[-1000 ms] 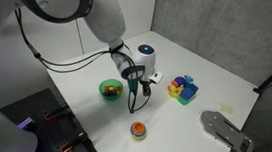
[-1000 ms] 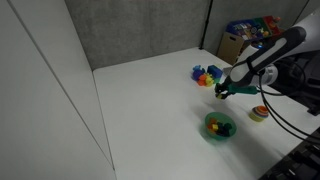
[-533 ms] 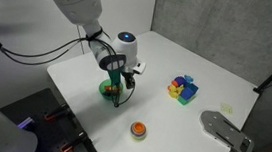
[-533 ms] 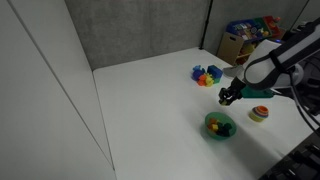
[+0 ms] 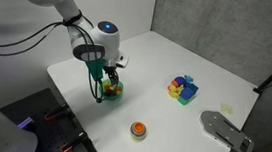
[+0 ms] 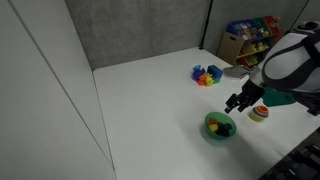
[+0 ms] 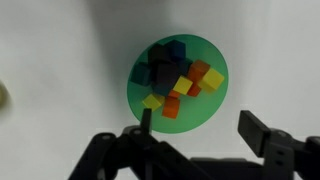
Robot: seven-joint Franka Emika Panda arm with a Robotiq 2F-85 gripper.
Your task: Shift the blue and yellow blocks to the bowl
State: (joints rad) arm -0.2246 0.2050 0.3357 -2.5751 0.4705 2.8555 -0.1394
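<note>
The bright-green bowl [image 7: 178, 83] lies right under my gripper [image 7: 198, 122] in the wrist view. Inside it are dark blue blocks [image 7: 160, 65], yellow blocks [image 7: 213, 78] and orange ones [image 7: 171, 107], piled together. My gripper stands open, its two dark fingers [image 7: 256, 130] wide apart with only the bowl's rim and the white table between them. In both exterior views the gripper [image 5: 103, 83] [image 6: 237, 101] hangs just above the bowl [image 5: 112, 90] [image 6: 220, 127].
A cluster of coloured blocks [image 5: 183, 88] [image 6: 207, 75] sits farther along the white table. An orange-topped stack of cups [image 5: 138, 130] [image 6: 260, 113] lies near the table edge. A grey base plate [image 5: 226, 132] stands at one corner, and a box of toys [image 6: 250, 35] sits behind the table.
The arm has swung from the middle of the table over to the bowl. The jaws, partly open a moment ago, now stand wider apart above the bowl.
</note>
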